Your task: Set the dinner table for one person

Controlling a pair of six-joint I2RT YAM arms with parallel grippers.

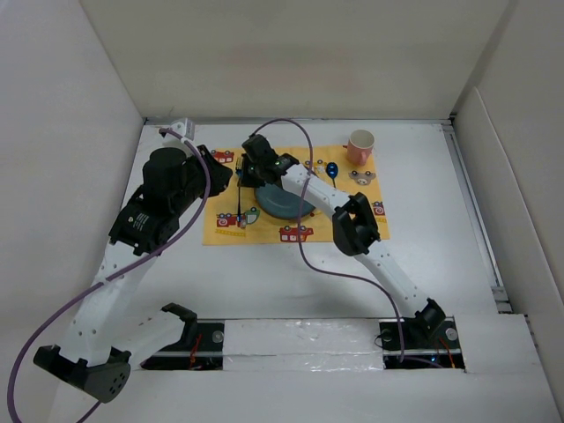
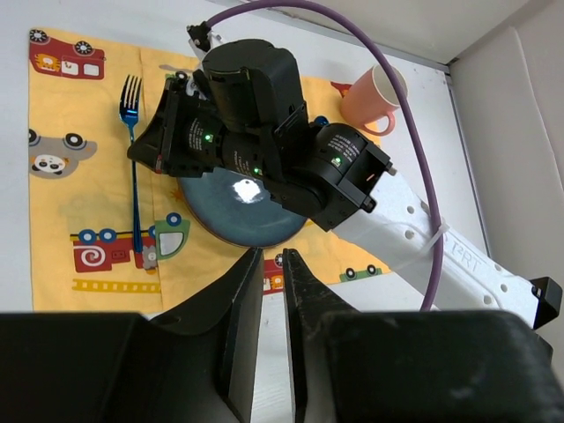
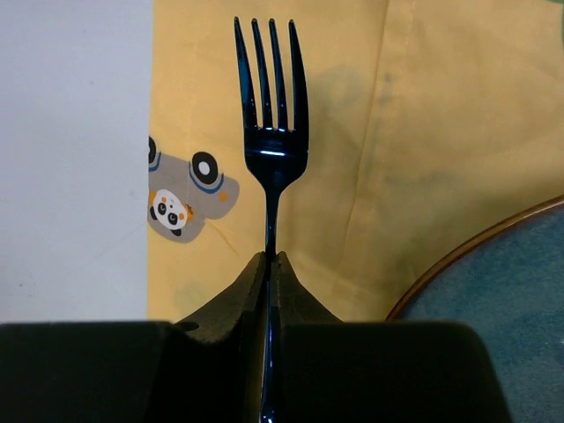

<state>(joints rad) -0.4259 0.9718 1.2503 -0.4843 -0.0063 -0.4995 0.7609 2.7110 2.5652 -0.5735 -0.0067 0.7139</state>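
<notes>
A dark blue fork lies on the yellow placemat, left of the blue-grey plate. My right gripper is shut on the fork's handle, tines pointing away. In the top view it reaches across the plate to the fork. The left wrist view shows the same fork, plate and right gripper. My left gripper is raised over the mat's left part, jaws almost together and empty; in the top view it is at the mat's left edge. The white dinner table lies under it all.
A pink cup stands at the mat's far right corner, also seen in the left wrist view. A blue spoon lies right of the plate. White walls enclose the table. A purple cable hangs over the mat.
</notes>
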